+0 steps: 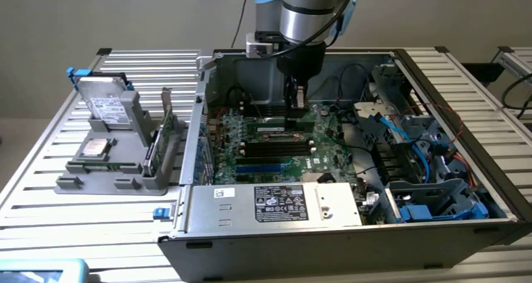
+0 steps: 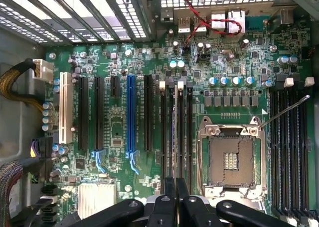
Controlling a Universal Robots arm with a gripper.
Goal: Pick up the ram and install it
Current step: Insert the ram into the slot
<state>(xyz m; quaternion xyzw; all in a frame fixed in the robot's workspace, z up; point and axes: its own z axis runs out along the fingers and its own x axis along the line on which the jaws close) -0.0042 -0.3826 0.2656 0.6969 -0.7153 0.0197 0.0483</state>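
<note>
My gripper (image 1: 297, 107) reaches down into the open computer case (image 1: 199, 108), just above the green motherboard (image 1: 326, 147). In the wrist view its black fingertips (image 2: 169, 199) are pressed together around a thin strip seen edge-on, the ram (image 2: 175, 137). The strip runs lengthways over the black memory slots beside the bare processor socket (image 2: 232, 159). I cannot tell whether the ram touches a slot. A second bank of black memory slots (image 2: 289, 147) lies on the socket's other side.
Several long black, blue and white expansion slots (image 2: 130, 112) lie beside the memory slots. Cables and drive cages (image 1: 432, 196) fill the case toward the exterior view's right. A power supply (image 1: 275, 203) sits at the front. Left of the case, a grey fixture (image 1: 108, 178) holds a green card (image 1: 158, 139) and a hard drive (image 1: 108, 105).
</note>
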